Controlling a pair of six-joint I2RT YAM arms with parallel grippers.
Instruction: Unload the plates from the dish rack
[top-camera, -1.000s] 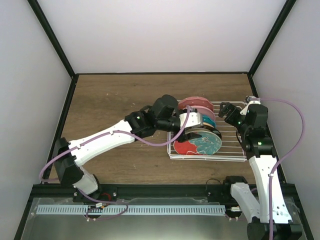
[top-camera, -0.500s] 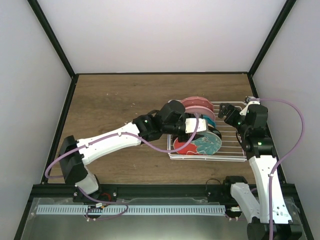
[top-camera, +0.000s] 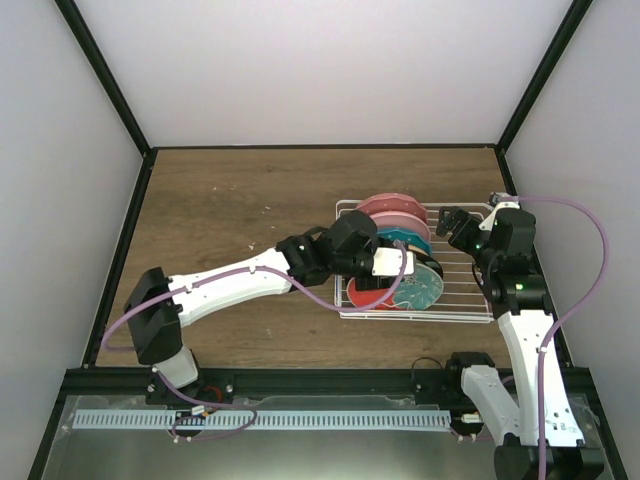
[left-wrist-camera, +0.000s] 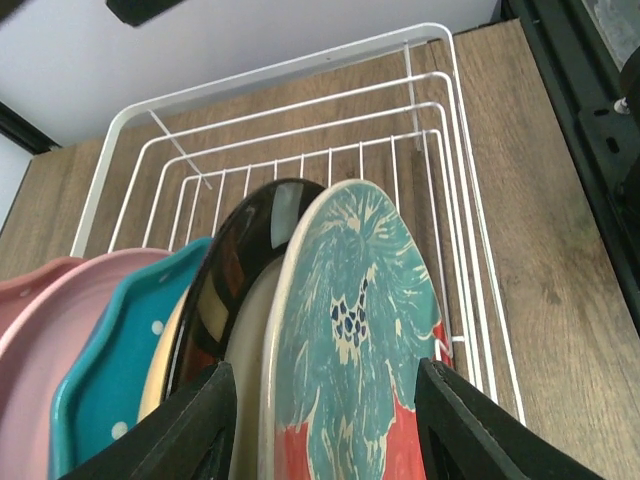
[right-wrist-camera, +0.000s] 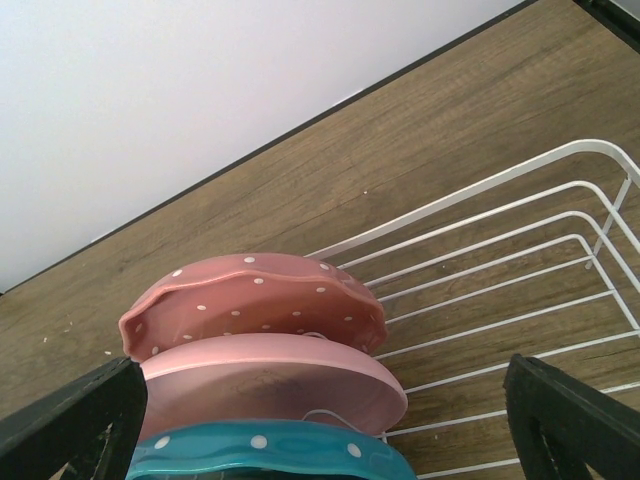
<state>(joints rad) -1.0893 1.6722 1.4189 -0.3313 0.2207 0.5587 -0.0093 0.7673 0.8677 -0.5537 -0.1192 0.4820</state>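
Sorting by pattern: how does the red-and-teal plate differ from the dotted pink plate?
The red-and-teal plate has teal on red; the dotted pink plate, white dots on pink. The red-and-teal plate's rim is smooth, the dotted pink plate's wavy. The red-and-teal plate ends the row between the left gripper's fingers; the dotted pink plate ends it opposite, untouched. Both stand upright in the rack.

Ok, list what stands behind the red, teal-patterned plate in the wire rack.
A dark-rimmed cream plate, then a teal dotted plate, a plain pink plate and a dotted pink plate. Their lower parts are covered.
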